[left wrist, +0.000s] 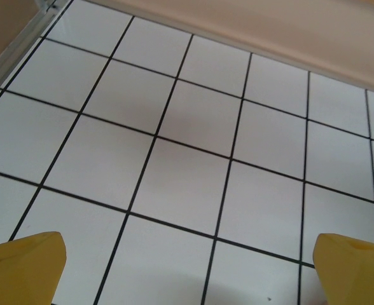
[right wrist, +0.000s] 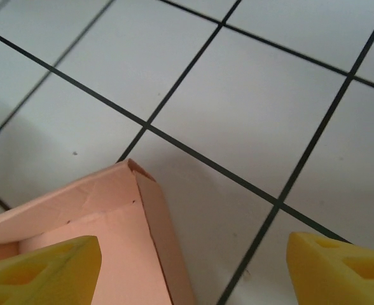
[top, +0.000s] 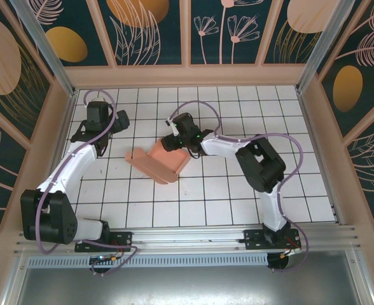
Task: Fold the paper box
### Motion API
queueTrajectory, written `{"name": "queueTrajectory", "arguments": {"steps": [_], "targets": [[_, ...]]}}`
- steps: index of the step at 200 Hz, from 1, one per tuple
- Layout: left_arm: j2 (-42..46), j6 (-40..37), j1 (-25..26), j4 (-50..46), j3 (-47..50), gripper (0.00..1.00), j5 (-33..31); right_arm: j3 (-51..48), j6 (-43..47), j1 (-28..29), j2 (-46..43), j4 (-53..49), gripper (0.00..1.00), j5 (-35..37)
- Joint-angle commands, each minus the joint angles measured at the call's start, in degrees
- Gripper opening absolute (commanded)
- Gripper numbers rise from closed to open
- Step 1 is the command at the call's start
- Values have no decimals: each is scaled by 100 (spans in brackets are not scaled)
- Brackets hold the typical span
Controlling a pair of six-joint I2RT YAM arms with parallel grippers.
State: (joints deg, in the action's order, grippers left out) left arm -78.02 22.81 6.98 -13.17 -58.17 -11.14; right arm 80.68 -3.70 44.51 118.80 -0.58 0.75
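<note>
One salmon-pink paper box (top: 156,162) lies partly folded at mid-frame in the top view. Of two grippers, the left gripper (left wrist: 190,270) gapes wide and empty over bare tiles (left wrist: 193,121). The right gripper (right wrist: 190,270) stands open astride the box's corner, clasping nothing.

We record the paper box (top: 156,162) as plain salmon-pink. The table (top: 238,197) is white, ruled into a square grid by thin black lines. The walls (top: 152,32) carry dark teal panels with pale pink line-drawn leaves and flowers and ochre ovals, framed in peach strips. We note white links and black joints on the left arm (top: 72,168) and the right arm (top: 273,206), with lilac cables (top: 298,159) along both. The left gripper (left wrist: 190,254) and the right gripper (right wrist: 193,254) have yellow fingers. The rail (top: 193,238) is silver-grey.
</note>
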Motion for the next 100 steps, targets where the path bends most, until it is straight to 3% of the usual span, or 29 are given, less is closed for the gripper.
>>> {"name": "queueTrajectory", "arguments": {"steps": [1, 42, 100], "targets": [[145, -30, -48, 109, 43, 99, 0, 463, -284, 57, 370, -402, 76, 493], [212, 39, -48, 242, 145, 99, 207, 539, -654, -152, 390, -707, 76, 1204], [-79, 292, -48, 531, 89, 99, 705, -1061, -1707, -871, -688, -153, 74, 1330]]}}
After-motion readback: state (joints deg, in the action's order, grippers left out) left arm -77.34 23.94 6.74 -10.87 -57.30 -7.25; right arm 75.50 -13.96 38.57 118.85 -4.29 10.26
